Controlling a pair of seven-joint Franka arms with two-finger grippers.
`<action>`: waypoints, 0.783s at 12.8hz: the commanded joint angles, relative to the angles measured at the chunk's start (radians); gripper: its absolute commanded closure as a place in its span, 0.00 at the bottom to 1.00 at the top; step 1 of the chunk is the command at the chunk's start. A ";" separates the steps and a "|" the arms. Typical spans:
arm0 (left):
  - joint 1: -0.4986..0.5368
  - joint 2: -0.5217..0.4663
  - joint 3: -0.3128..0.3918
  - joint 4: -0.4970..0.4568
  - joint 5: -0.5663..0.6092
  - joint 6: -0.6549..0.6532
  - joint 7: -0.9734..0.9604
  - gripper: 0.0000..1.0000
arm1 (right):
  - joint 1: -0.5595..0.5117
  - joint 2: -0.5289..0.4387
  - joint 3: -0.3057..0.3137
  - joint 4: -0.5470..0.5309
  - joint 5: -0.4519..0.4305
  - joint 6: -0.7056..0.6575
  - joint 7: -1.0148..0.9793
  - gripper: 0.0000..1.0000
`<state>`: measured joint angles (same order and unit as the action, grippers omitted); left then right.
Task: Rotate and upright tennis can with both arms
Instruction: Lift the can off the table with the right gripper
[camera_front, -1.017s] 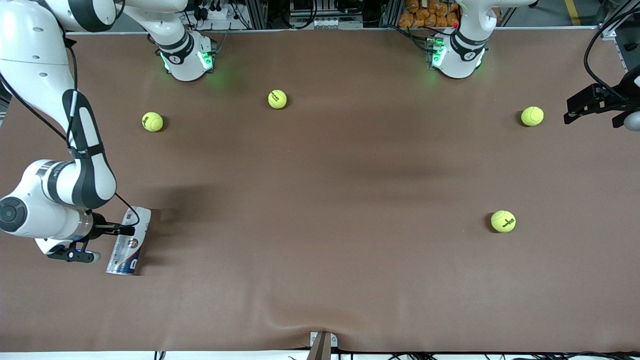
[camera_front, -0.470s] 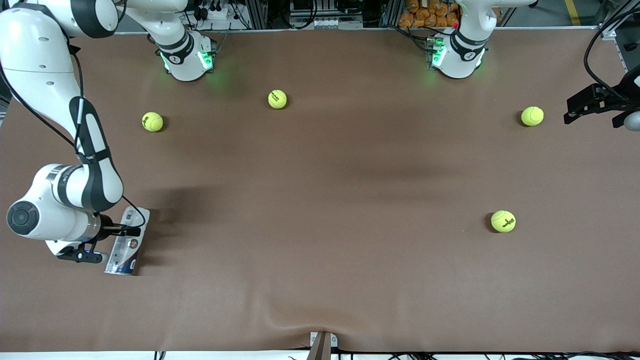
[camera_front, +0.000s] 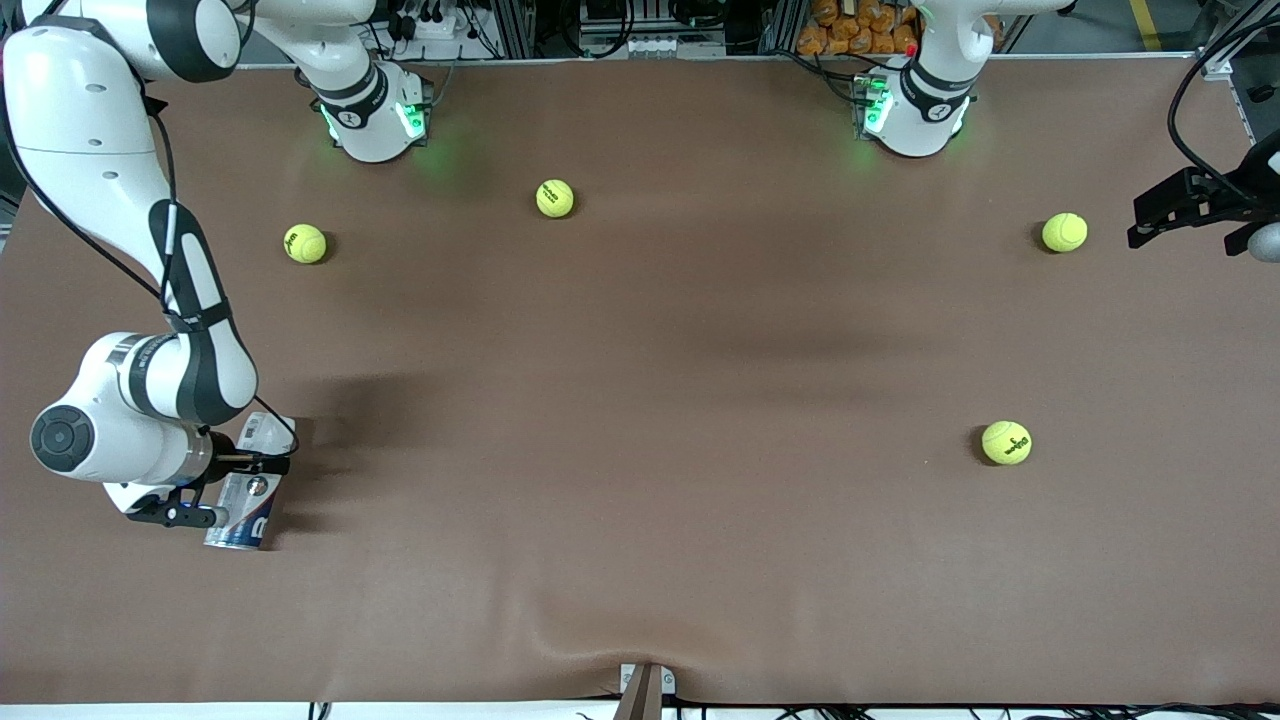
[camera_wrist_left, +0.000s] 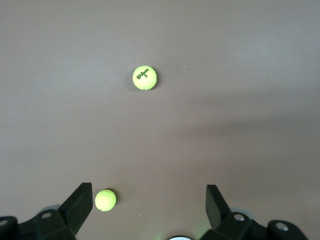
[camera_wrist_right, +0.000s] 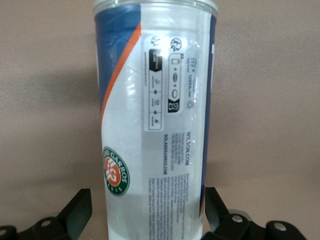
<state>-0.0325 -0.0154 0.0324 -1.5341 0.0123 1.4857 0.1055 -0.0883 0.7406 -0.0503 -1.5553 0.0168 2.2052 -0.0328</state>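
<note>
The tennis can (camera_front: 243, 502) lies on its side on the brown table at the right arm's end. It is a clear tube with a white, blue and orange label (camera_wrist_right: 155, 125). My right gripper (camera_front: 216, 490) is down over the can's middle and open. One finger (camera_wrist_right: 79, 206) stands on each side of the tube with a small gap, and the can's ends stick out past the hand. My left gripper (camera_front: 1142, 226) hangs open and empty over the left arm's end of the table, its fingers (camera_wrist_left: 80, 202) wide apart.
Several yellow-green tennis balls lie loose on the table (camera_front: 640, 400): one (camera_front: 305, 243) farther from the front camera than the can, one (camera_front: 555, 198) near the bases, one (camera_front: 1064, 232) beside the left gripper, one (camera_front: 1006, 442) nearer the front camera. The left wrist view shows two balls (camera_wrist_left: 145, 78) (camera_wrist_left: 105, 200).
The right arm has swung in, bringing its open gripper farther over the can so that the hand covers more of it. The left arm has not moved.
</note>
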 joint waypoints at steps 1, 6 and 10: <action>0.003 -0.005 -0.003 0.006 -0.012 -0.004 -0.009 0.00 | 0.013 0.026 0.003 0.021 -0.003 0.030 -0.010 0.00; 0.005 -0.005 -0.003 0.006 -0.012 -0.002 -0.009 0.00 | 0.013 0.034 0.003 0.021 -0.004 0.040 -0.012 0.00; 0.005 -0.003 -0.003 0.006 -0.012 -0.002 -0.009 0.00 | 0.015 0.040 0.003 0.021 -0.006 0.056 -0.015 0.00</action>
<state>-0.0325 -0.0154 0.0324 -1.5341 0.0123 1.4857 0.1055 -0.0736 0.7645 -0.0489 -1.5553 0.0168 2.2568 -0.0356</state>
